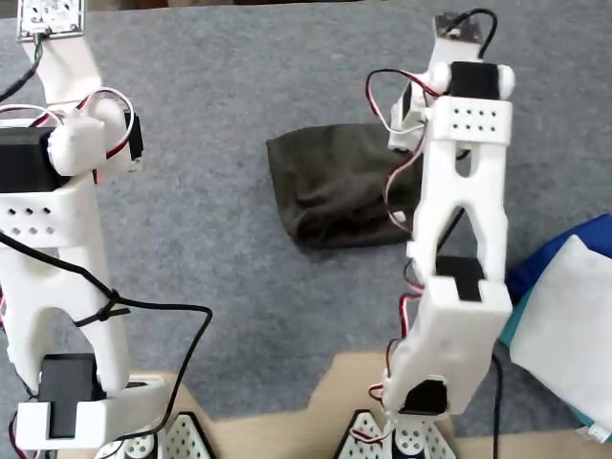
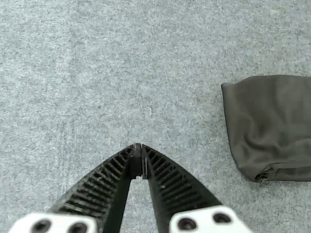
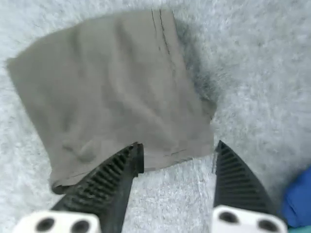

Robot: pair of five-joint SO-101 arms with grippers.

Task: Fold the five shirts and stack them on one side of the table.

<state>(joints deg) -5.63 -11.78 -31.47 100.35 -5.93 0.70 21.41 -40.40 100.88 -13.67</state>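
Observation:
A folded dark olive shirt (image 1: 335, 186) lies on the grey felt mid-table, also seen in the left wrist view (image 2: 269, 126) and the right wrist view (image 3: 112, 92). My right gripper (image 3: 177, 158) hangs open well above the shirt's near edge, one finger over the cloth, the other over bare felt. My left gripper (image 2: 137, 162) is shut with nothing in it, above bare felt to the left of the shirt. At the table's right edge sit a folded white shirt (image 1: 569, 330) on a blue shirt (image 1: 574, 251).
Grey felt (image 1: 210, 86) covers the table. Both white arms stand along the near edge, the left arm (image 1: 62, 239) and the right arm (image 1: 464, 210), with loose cables. A blue cloth corner (image 3: 299, 199) lies near my right gripper.

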